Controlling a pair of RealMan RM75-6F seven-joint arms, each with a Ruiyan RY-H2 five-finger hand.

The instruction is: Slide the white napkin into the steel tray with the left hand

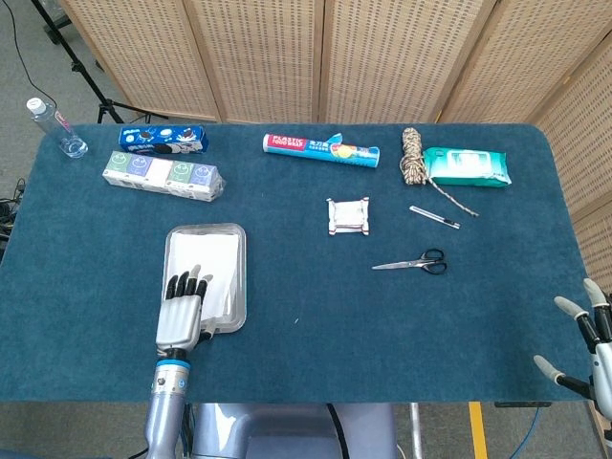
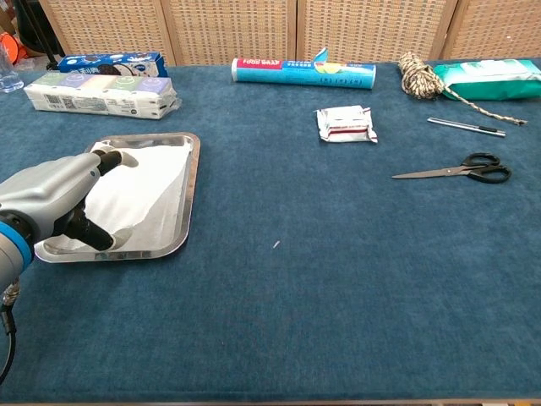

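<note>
Nearest the robot, the left hand (image 1: 182, 311) lies palm-down over the near end of the steel tray (image 1: 239, 287), its fingers (image 1: 188, 284) stretched flat and close together on the white napkin (image 1: 218, 263), pressing rather than pinching. The napkin sits inside the tray, a thin, soft sheet rumpled against the polished, shallow, round-cornered metal. The risk from here seems to lie in the lift-off: the light paper could cling to the fingertips and drag back over the low rim, or the slick tray could skate on the desk (image 1: 316, 316) if the hand pulls sideways. At the near right edge the right hand (image 1: 585, 342) hangs empty, fingers spread. Farther off lie black-handled scissors (image 1: 411, 262), a small foil-like packet (image 1: 348, 214), a coiled rope (image 1: 414, 156), and a wrap roll (image 1: 320, 148).
</note>
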